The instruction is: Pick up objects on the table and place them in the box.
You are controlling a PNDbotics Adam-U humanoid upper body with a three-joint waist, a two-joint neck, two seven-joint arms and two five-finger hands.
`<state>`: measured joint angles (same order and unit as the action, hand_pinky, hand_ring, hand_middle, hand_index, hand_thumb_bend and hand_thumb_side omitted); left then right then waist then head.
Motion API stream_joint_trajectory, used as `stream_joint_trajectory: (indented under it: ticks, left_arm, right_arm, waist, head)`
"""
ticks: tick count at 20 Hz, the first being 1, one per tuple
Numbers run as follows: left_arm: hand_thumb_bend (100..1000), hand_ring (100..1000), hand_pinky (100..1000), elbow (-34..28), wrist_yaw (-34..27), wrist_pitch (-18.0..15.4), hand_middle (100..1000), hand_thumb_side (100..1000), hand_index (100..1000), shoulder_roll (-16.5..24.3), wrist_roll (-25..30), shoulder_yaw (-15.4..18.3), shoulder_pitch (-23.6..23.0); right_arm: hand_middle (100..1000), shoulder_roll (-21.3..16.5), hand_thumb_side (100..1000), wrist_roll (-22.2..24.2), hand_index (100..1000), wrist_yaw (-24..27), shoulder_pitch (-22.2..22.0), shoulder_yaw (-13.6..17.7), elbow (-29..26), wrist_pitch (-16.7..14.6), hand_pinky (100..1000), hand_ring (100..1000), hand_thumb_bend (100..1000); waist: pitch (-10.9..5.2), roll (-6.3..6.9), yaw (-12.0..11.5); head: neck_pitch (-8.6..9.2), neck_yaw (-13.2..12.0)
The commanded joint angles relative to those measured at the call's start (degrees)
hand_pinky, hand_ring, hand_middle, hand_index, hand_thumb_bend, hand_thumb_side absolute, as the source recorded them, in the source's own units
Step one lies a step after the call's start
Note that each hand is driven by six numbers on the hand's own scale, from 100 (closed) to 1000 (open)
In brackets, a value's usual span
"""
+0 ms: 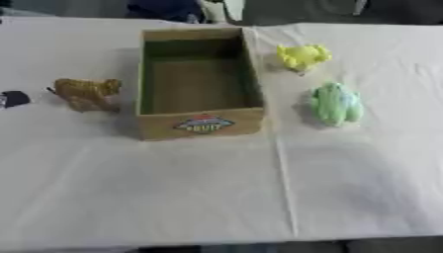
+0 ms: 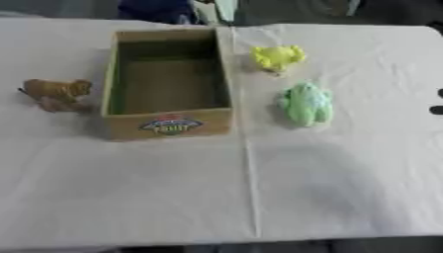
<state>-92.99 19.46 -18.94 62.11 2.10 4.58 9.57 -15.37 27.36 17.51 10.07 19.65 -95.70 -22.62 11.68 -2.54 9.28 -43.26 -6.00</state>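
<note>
Sitting empty mid-table: box (image 1: 200, 84). Lying outside it: lion (image 1: 86, 93) left, frog (image 1: 335, 104) and yellow toy (image 1: 303, 57) right. Peeking in at left edge, left hand (image 1: 13, 99); at right edge, right hand (image 2: 437, 106); fingers impossible to tell. Risking toppling lion or snagging cloth (image 1: 216, 188) on low approach.

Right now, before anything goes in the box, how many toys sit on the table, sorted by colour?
Brown toy animal: 1
Yellow toy: 1
Green toy: 1
Total: 3 toys, all lying outside the open cardboard box, which holds nothing.
</note>
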Motion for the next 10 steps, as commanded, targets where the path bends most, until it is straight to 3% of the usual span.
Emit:
stream_joint_trajectory:
  ticks: [1,10]
  left_arm:
    - [751,746,730,3.9,2.2,-1.9,689,472,860,2.7,2.1,-1.8,2.9]
    - [711,748,734,12.7,6.1,-7.3,688,493,859,-0.4,7.7,-6.8,10.7]
  right_arm:
    - [629,-1.7,229,0.5,710,0.1,0.4,-0.1,-0.4,-0.2,701,806,100]
    - [628,-1.5,233,1.1,710,0.1,0.8,-0.5,-0.3,-0.2,701,807,100]
  waist:
    - [-0.7,0.32,0.3]
    - [-0.26,0.47,1.1]
  head:
    - [0.06,-0.4]
    - [0.12,-0.9]
